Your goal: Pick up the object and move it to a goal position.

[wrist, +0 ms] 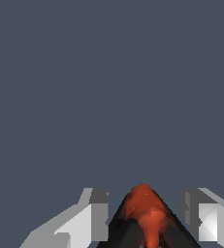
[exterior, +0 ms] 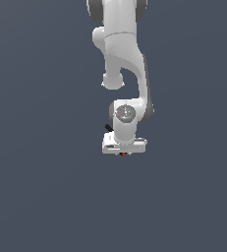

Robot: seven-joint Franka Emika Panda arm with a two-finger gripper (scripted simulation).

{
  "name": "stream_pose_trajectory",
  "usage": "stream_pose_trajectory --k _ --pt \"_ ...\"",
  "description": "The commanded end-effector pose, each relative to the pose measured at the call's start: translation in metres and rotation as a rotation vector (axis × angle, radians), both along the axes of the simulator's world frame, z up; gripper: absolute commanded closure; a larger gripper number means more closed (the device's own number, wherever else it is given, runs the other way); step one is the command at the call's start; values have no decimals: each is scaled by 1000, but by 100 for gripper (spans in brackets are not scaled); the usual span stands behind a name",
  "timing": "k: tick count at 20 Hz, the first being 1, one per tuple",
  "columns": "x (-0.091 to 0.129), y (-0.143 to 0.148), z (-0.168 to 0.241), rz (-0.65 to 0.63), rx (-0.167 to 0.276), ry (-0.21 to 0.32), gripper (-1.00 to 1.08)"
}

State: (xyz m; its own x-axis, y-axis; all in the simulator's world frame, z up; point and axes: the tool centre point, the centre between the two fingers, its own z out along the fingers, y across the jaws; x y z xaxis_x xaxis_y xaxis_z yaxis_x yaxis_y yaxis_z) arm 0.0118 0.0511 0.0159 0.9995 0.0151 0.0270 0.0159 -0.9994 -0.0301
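Observation:
The object [wrist: 143, 213] is a small black looped thing with a red tip. In the wrist view it sits between my two white fingers [wrist: 91, 218] and fills the gap from pad to pad. My gripper [wrist: 144, 196] looks shut on it. In the exterior view the white hand [exterior: 125, 145] covers nearly all of it, and only the object's red tip [exterior: 123, 154] shows at the hand's lower edge and a black end at its upper left. No goal marker is visible in either view.
A plain dark grey-blue ground [exterior: 36, 197] fills both views. The white arm [exterior: 127, 59] reaches down from the exterior view's top to the hand near the centre. No other objects, containers or edges show.

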Motion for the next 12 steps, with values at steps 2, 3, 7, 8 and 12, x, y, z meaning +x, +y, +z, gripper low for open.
stream_pose_trajectory --k 2,3,7,8,12 --pt "0 0 0 0 0 0 108" --pt "0 0 0 0 0 0 108" --pt "1 0 1 0 0 -1 108" --pt "2 0 1 0 0 -1 108" --pt "8 1 1 0 0 -1 108"
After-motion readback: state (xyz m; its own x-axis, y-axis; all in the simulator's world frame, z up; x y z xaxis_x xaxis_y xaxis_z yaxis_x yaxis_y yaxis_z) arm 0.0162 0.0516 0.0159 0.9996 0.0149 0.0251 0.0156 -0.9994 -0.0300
